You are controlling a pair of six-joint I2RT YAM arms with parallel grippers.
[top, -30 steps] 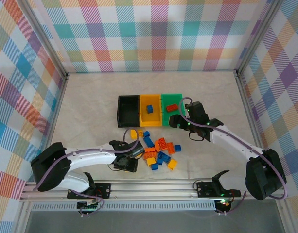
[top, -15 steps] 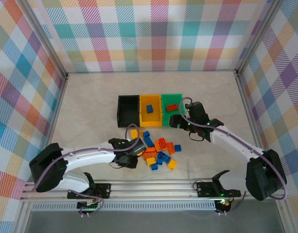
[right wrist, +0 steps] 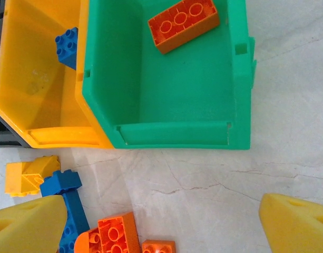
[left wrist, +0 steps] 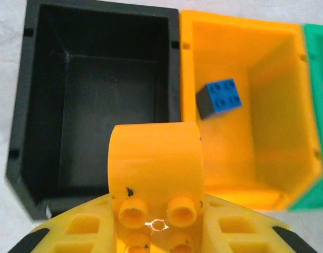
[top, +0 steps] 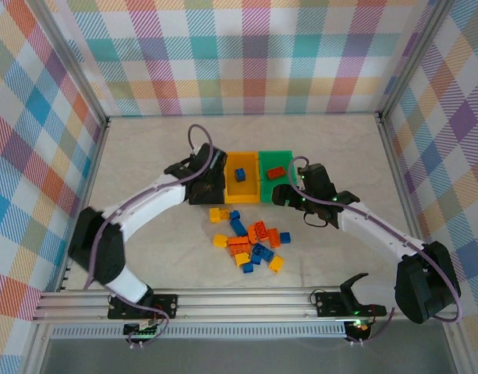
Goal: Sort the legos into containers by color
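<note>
Left arm [top: 143,206] outstretched (lego [left wrist: 153,158] above bin [left wrist: 98,95])

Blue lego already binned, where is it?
In the left wrist view, the blue lego lies in the middle yellow-orange bin, between the black bin and green bin.

Pastel plaid panel walls [top: 246,54] enclose a pale, crack-veined marble-look tabletop [top: 145,148]; a ribbed aluminium rail [top: 246,305] lines its near edge.

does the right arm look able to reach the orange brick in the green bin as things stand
Probably yes: the right tool hangs open just before the green bin, the orange brick lies uncovered inside, and nothing stands between them.
</note>
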